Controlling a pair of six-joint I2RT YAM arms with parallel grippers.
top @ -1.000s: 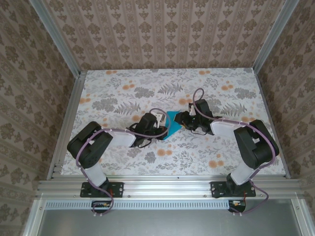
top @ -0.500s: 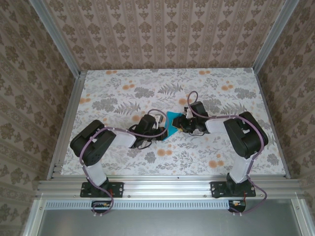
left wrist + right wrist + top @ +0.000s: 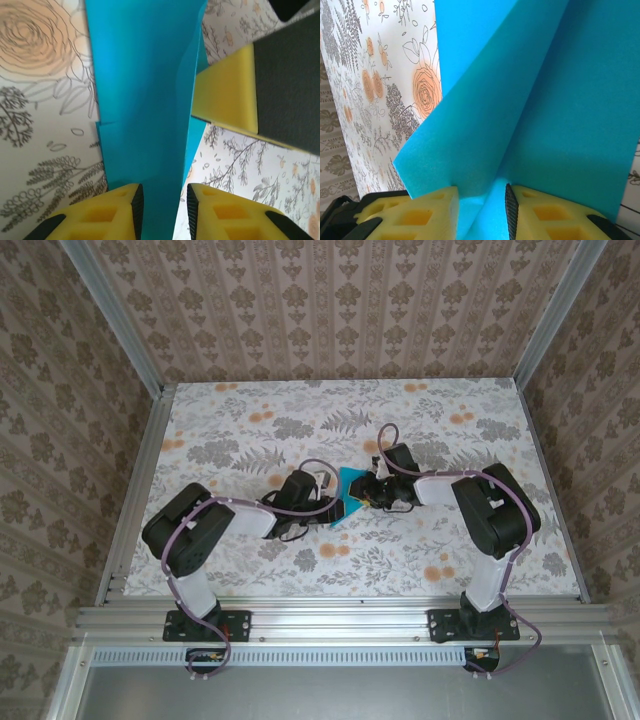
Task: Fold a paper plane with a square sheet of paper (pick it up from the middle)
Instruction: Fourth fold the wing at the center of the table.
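Observation:
The square sheet of paper (image 3: 348, 483), bright teal and creased narrower, lies at the middle of the table between my two grippers. In the left wrist view the paper (image 3: 145, 100) runs as a long folded strip down into the gap of my left gripper (image 3: 165, 206), whose jaws stand apart with bare table showing beside the fold. A yellow finger (image 3: 227, 95) of the right gripper rests at the strip's right edge. In the right wrist view the paper (image 3: 545, 100) rises as a flap against one finger of my right gripper (image 3: 481, 210), jaws apart around the fold.
The floral tabletop (image 3: 250, 430) has aluminium rails along its left (image 3: 135, 490) and right edges and patterned walls behind. Both arms reach inward, my left gripper (image 3: 333, 503) and my right gripper (image 3: 366, 491) almost touching over the paper.
The right arm has swung in to the left, its elbow drawing nearer and its gripper closing in on the paper. The left arm has barely shifted.

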